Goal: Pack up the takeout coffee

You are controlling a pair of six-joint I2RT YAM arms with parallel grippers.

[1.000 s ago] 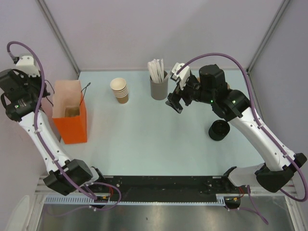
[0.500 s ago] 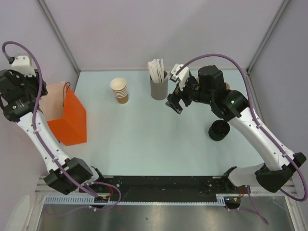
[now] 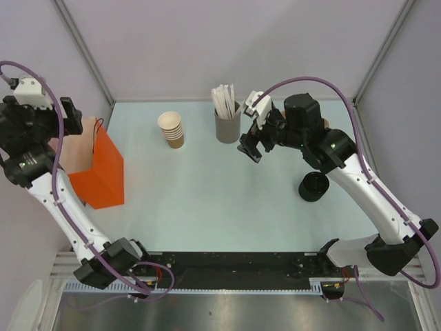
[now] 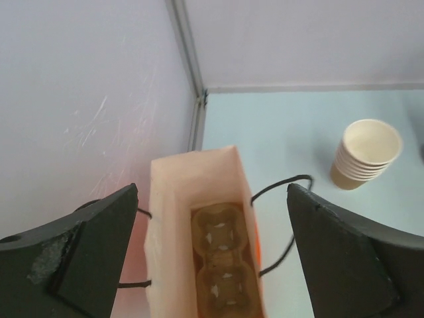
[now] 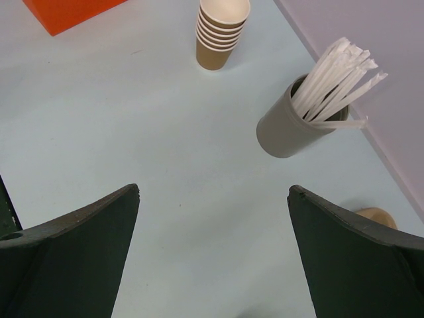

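The takeout coffee (image 5: 376, 216) shows only as a tan rim at the right edge of the right wrist view, beside the wall; in the top view the right arm hides most of it. My left gripper (image 3: 71, 115) (image 4: 212, 188) hangs open above the orange paper bag (image 3: 103, 169) (image 4: 192, 165), holding nothing. Inside the bag lies a brown cup carrier (image 4: 222, 265). My right gripper (image 3: 249, 146) (image 5: 213, 188) is open and empty over the table, just right of the grey holder of white sticks (image 3: 227, 125) (image 5: 285, 129).
A stack of nested brown cups (image 3: 171, 129) (image 5: 222, 33) (image 4: 364, 154) stands at the back, left of the grey holder. A black round object (image 3: 312, 186) sits under the right forearm. The bag leans by the left wall, its black handles (image 4: 281, 192) hanging loose.
My left gripper has opened and drawn back up to the left. The orange bag has tipped toward the left wall. The right arm has not moved.
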